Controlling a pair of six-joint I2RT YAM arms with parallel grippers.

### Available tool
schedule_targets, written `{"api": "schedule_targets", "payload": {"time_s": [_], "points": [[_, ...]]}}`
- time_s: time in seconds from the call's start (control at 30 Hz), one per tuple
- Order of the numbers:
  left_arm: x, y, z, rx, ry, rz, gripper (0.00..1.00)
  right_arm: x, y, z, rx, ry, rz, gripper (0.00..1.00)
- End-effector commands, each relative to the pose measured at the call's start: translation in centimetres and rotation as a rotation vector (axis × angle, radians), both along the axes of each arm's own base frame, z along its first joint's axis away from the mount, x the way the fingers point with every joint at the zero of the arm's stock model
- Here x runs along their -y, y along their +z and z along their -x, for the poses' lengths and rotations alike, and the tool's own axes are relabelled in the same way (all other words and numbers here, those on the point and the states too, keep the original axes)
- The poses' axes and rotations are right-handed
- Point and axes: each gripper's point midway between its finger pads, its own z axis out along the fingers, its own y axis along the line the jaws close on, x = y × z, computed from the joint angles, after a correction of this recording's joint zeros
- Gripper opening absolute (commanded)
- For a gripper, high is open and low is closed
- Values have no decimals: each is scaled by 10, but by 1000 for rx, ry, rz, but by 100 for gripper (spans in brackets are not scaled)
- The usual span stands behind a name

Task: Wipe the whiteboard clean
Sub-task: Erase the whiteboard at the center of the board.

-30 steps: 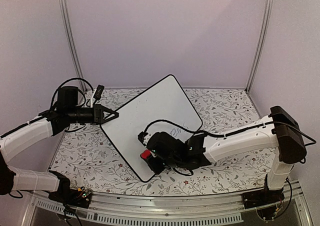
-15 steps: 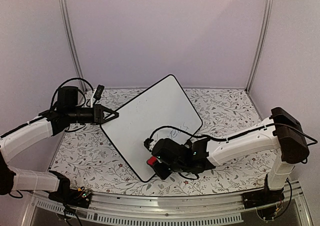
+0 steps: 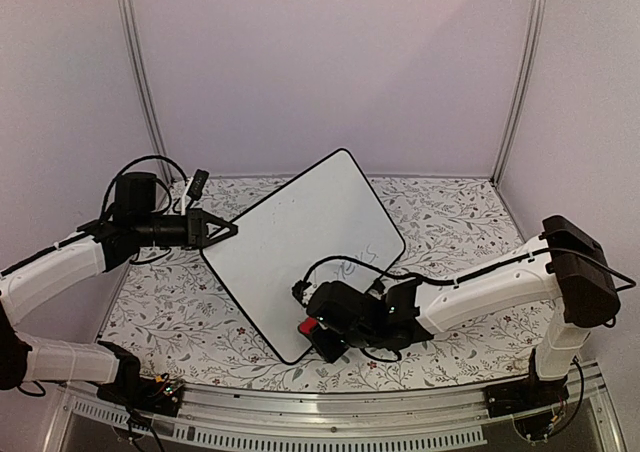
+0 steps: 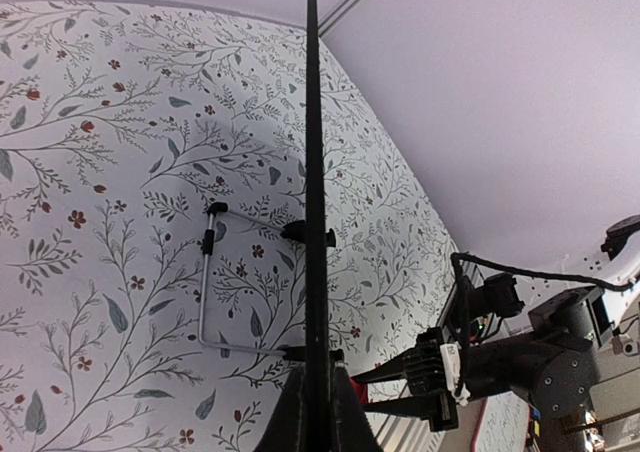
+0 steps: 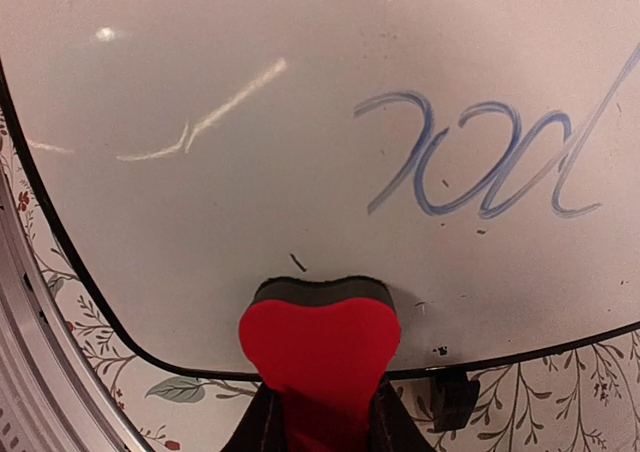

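Risk: right gripper (image 3: 318,334) clamps red eraser (image 5: 320,342) at the whiteboard's (image 3: 300,232) near rim, left gripper (image 3: 228,230) pinches its left edge; a hard stroke could pivot it, sparing the blue writing (image 5: 480,167).

The whiteboard (image 5: 250,92) has a smooth, glossy white face that throws back streaks of light, edged by a thin black frame that looks like plastic. The eraser (image 5: 320,342) has a matt red body and a dark grey, felt-like pad. A matt, floral-printed covering lies over the bench (image 3: 450,212). The right arm (image 3: 490,277) wears a smooth white plastic shell. The left gripper (image 3: 232,230) and right gripper (image 3: 312,334) are matt black. The rail (image 3: 330,427) along the bench's near edge is bare slotted metal.
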Motion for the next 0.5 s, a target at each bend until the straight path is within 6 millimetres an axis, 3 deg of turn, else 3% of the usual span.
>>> {"api": "schedule_targets", "payload": {"time_s": [0.0, 0.47], "points": [[6, 0, 11, 9, -60, 16, 0, 4, 4, -8, 24, -20, 24, 0], [6, 1, 11, 12, -61, 16, 0, -26, 50, -53, 117, 4, -36, 0]]}}
